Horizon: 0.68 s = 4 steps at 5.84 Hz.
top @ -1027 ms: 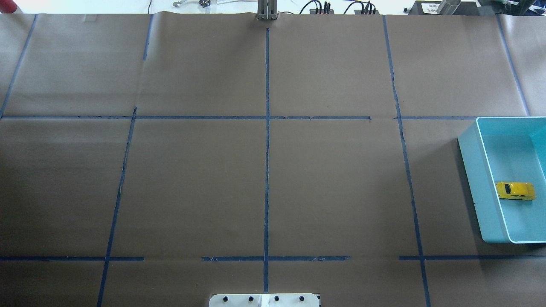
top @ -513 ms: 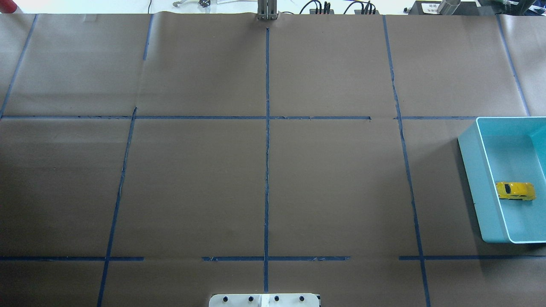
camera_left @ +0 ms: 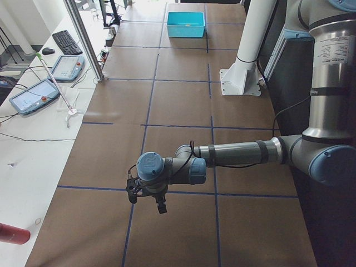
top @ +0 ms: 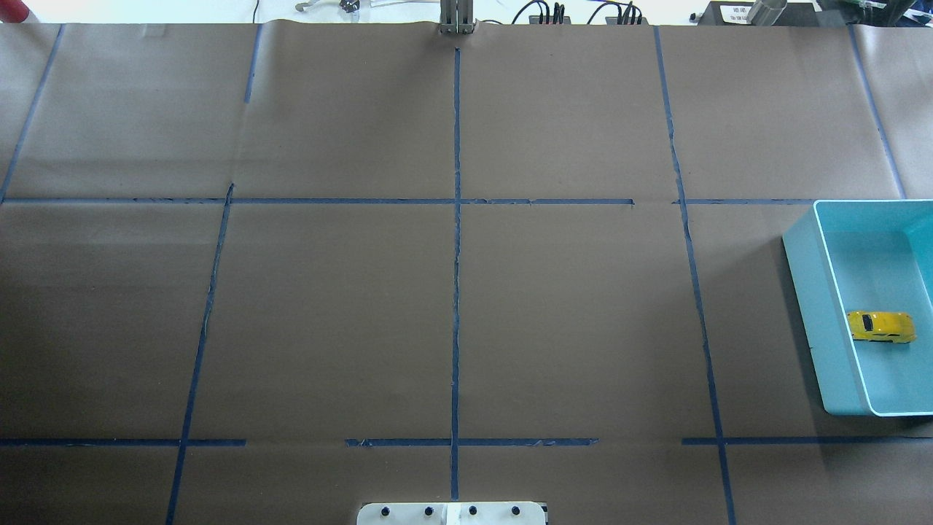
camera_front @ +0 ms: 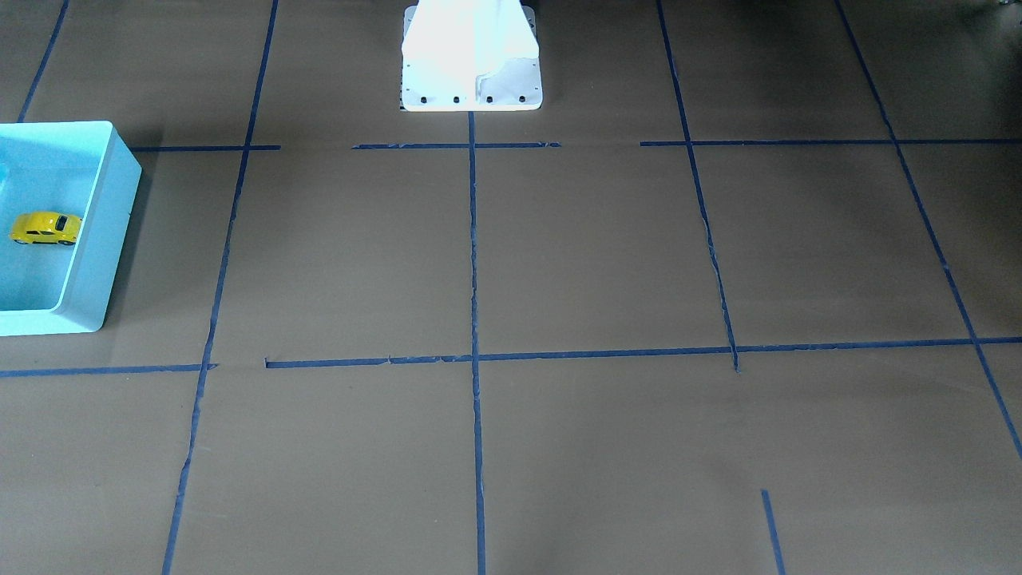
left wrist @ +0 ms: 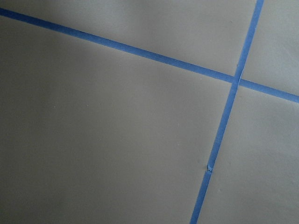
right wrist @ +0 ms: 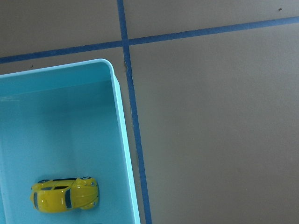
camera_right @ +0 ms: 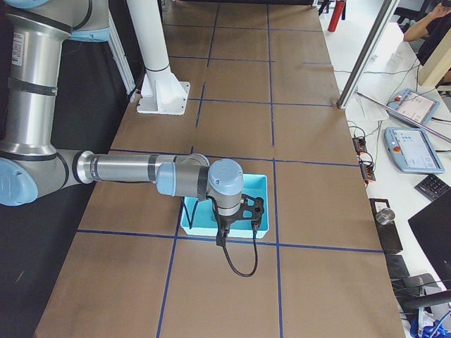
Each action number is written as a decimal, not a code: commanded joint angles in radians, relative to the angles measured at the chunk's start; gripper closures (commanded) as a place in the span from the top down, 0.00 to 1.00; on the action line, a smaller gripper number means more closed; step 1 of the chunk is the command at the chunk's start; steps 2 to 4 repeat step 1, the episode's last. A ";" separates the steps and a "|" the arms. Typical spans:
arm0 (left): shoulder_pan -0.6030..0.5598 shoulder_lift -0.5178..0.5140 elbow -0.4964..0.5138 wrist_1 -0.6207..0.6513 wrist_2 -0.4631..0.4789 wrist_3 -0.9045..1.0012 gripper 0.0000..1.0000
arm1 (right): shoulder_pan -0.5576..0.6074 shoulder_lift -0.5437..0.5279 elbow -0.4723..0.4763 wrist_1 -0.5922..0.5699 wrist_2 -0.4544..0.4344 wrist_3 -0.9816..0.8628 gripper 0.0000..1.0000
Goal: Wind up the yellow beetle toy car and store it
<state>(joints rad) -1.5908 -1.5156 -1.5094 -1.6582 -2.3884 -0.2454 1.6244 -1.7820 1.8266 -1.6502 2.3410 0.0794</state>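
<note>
The yellow beetle toy car (top: 880,327) stands on its wheels inside the turquoise bin (top: 822,271) at the table's right edge. It also shows in the front-facing view (camera_front: 45,228) and in the right wrist view (right wrist: 64,194). My right gripper (camera_right: 238,215) hangs above the bin's (camera_right: 262,187) near edge, apart from the car; it is open. My left gripper (camera_left: 147,199) hovers over bare paper far from the bin (camera_left: 186,25); it is open. Neither gripper shows in the overhead view.
Brown paper with blue tape lines (top: 456,292) covers the table. The robot's white base (camera_front: 471,56) stands at the near middle edge. Tablets and cables (camera_left: 39,92) lie beyond the far edge.
</note>
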 commanded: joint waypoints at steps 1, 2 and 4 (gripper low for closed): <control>0.000 0.000 0.000 0.000 0.000 0.000 1.00 | 0.000 0.000 0.005 -0.002 -0.002 -0.004 1.00; 0.000 0.000 0.000 0.000 0.000 0.000 1.00 | 0.000 0.000 0.005 -0.002 -0.002 -0.004 1.00; 0.000 0.000 0.000 0.000 0.000 0.000 1.00 | 0.000 0.000 0.005 -0.002 -0.002 -0.004 1.00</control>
